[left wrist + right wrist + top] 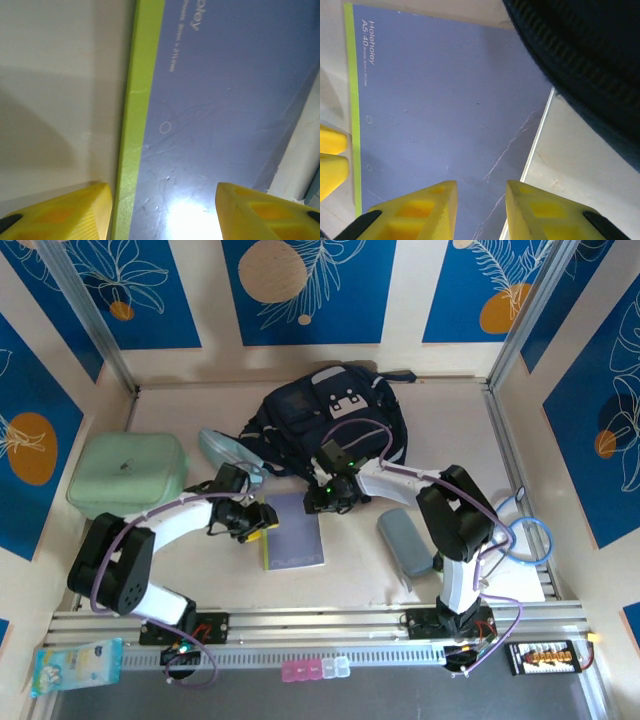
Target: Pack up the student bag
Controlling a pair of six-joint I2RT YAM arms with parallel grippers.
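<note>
**Task item.** The student bag [335,410] is a large dark navy fabric backpack with black straps, grey trim lines and white tag patches on its front pocket. It lies at the far centre of the pale wooden table [350,590], with its top close to the back wall. In the right wrist view its dark ribbed edge sits just beside the far right corner of a flat blue-violet paper notebook [293,532] with a lime-green spine strip.

**Grippers.**
- The left gripper [162,200] has its yellow jaws spread. They straddle the green spine, one finger over bare table and the other over the cover.
- The right gripper [480,192] is over the notebook's right edge. Its jaws stand a narrow gap apart and that edge runs into the gap. Whether the pads touch the paper cannot be told.

**Edges and room.**
- A mint-green rounded hard case [128,473] sits against the left wall.
- A grey-blue oblong pencil pouch [405,542] lies right of the notebook, apart from it.
- Bare table shows in front of the notebook and between the bag and the right-hand rail.
</note>
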